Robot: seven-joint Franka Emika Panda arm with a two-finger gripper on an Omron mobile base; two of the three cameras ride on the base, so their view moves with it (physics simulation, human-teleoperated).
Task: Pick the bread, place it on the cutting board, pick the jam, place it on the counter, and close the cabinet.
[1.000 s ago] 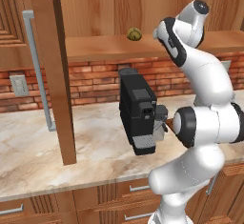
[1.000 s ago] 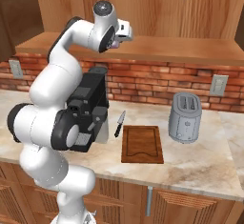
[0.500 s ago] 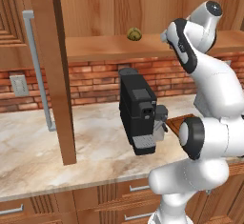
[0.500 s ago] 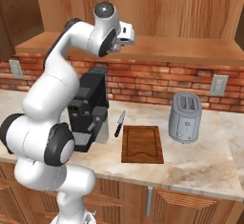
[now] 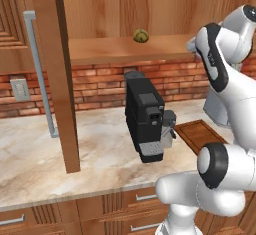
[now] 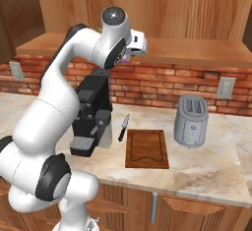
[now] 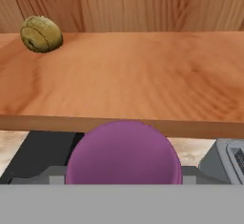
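Red brick backsplash runs behind the beige marble desk, pale wall outlets set into it at either end. Wood-grain panelling backs an open wooden shelf above. Reddish-brown drawer fronts with silver pulls below. A black coffee machine and silver toaster stand well apart. Even, flat light.

The arm rises from the base, bends high and reaches level; the tool grips the jam.
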